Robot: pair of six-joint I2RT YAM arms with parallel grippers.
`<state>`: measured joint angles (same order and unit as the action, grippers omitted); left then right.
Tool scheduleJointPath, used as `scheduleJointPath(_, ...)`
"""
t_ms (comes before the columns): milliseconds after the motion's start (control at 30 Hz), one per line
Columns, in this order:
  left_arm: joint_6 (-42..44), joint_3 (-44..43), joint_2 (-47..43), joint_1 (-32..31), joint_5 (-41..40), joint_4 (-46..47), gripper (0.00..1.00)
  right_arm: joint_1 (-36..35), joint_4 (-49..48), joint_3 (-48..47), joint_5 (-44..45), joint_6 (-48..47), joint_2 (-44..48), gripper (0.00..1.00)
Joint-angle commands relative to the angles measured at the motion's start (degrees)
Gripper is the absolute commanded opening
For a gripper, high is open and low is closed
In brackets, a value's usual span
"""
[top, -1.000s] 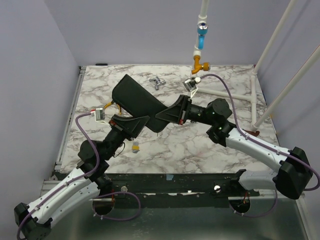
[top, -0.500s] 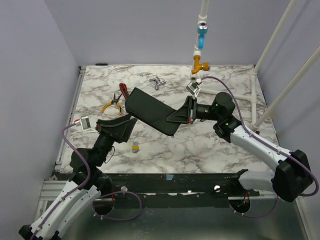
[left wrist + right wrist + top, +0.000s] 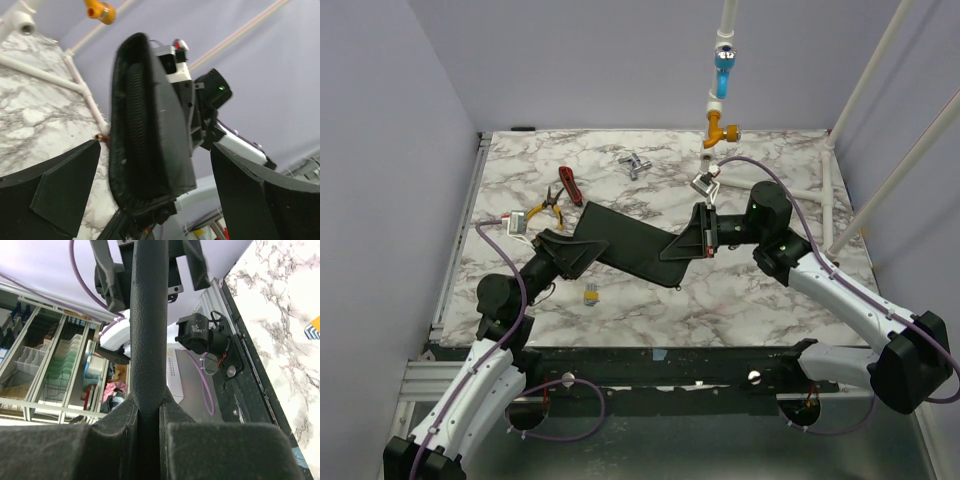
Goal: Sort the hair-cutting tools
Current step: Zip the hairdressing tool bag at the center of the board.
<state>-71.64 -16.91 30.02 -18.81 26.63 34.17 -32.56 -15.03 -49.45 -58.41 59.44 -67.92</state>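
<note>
Black pouch (image 3: 630, 245): a flat zippered case in the middle of the marble table (image 3: 750, 300), slanting from upper left to lower right between the two arms.
Right gripper (image 3: 692, 240): at the pouch's right end, jaws pinched tight on its edge. In the wrist view both fingers (image 3: 65, 450) press against the thin seam, so this arm has the pouch.
Left gripper (image 3: 582, 250): at the pouch's left end, jaws spread wide. In its wrist view the pouch stands end-on in the gap, and neither finger seems to touch it.
Silver metal fitting (image 3: 635, 165): lying on the table beyond the pouch's far edge, well apart from it and from both grippers.
Yellow-handled pliers (image 3: 542, 208): on the table just off the pouch's far left corner.
Red-handled tool (image 3: 569, 186): beside the pliers, a little nearer to the pouch.
Small yellow piece (image 3: 589, 296): on the table on the near side of the pouch, below its left end.
</note>
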Motion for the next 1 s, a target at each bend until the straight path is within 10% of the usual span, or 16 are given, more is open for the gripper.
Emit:
scheduleJointPath(0,-2.4,-1.4,0.9,0.4,7.3,8.9,0.87,-0.1,0.7,-1.6,-4.0,-1.4,0.8,0.01)
scheduleJointPath(333,-5.7,-2.4,7.6,0.4,15.1,18.7,0.39,-0.1,3.4,-4.0,-6.0,-3.7,-1.1,0.01)
scheduleJointPath(467,-5.8,-2.5,7.9,0.4,15.5,20.0,0.02,-0.1,6.2,-5.1,-4.9,-6.1,-1.1,0.01)
scheduleJointPath(667,-4.0,0.1,2.3,0.4,3.7,19.3,0.0,-0.1,21.4,-9.1,11.9,-20.6,3.4,0.77)
scheduleJointPath(967,7.5,-6.4,-6.2,0.4,-11.5,16.4,0.0,-1.1,15.5,-1.9,34.5,-29.5,16.6,1.0)
